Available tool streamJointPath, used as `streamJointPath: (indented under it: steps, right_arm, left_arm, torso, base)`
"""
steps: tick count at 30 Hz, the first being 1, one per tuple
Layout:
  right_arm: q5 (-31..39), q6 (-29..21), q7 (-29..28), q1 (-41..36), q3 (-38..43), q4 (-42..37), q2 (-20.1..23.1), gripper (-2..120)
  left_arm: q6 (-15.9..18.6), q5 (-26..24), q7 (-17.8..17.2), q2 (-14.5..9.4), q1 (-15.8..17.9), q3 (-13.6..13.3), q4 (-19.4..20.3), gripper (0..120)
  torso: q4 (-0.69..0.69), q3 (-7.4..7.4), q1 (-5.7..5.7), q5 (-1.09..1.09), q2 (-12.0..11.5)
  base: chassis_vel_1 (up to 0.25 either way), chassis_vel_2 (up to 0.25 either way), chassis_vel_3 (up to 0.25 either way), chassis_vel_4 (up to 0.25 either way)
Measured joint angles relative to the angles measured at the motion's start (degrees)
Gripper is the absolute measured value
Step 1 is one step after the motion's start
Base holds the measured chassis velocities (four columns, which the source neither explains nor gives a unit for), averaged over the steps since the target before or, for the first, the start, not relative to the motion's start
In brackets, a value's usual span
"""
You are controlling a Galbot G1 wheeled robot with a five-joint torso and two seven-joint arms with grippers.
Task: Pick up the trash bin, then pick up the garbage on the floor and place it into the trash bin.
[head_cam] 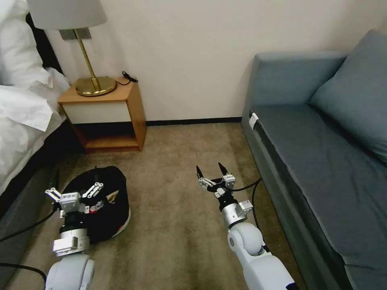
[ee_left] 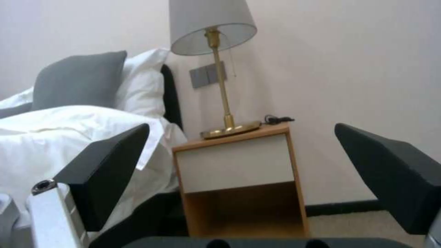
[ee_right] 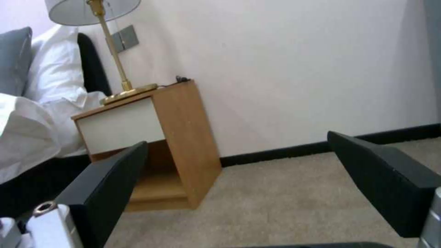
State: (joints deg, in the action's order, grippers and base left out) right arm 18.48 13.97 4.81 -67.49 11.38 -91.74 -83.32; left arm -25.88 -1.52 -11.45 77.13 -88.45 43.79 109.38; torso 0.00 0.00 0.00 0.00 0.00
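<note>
Bin on the carpet, both claws empty — the task looks close to finished.

The trash bin (head_cam: pixel 107 205) stands on the floor by the bed, beside the nightstand (head_cam: pixel 105 117); bits of litter show inside its black liner, and the visible carpet bears none. The left claw (head_cam: pixel 74 192) hovers wide over the bin's left rim, gripping nothing; the right claw (head_cam: pixel 211 174) hangs wide above bare carpet near the sofa (head_cam: pixel 322 161).
</note>
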Motion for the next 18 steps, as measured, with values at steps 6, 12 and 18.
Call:
streamJointPath:
  steps: [6,12,18]
  right_arm:
    - [0.0,0.0,0.0,0.0,0.0,0.0,0.0,100]
    - [0.0,0.0,0.1,0.0,0.0,0.1,0.0,100]
    - [0.0,-0.1,0.1,0.1,-0.1,0.1,0.0,100]
  left_arm:
    - [0.0,0.0,0.0,0.0,0.0,0.0,0.0,100]
    - [0.1,-0.1,-0.1,0.0,0.0,0.0,0.0,100]
    - [0.1,-0.1,-0.1,0.0,0.0,0.0,0.0,100]
  torso:
    - [0.00,0.00,0.00,0.00,0.0]
    - [0.00,0.00,0.00,0.00,0.0]
    - [0.00,0.00,0.00,0.00,0.0]
  base:
    - [0.000,0.000,0.000,0.000]
    - [0.000,0.000,0.000,0.000]
    - [0.000,0.000,0.000,0.000]
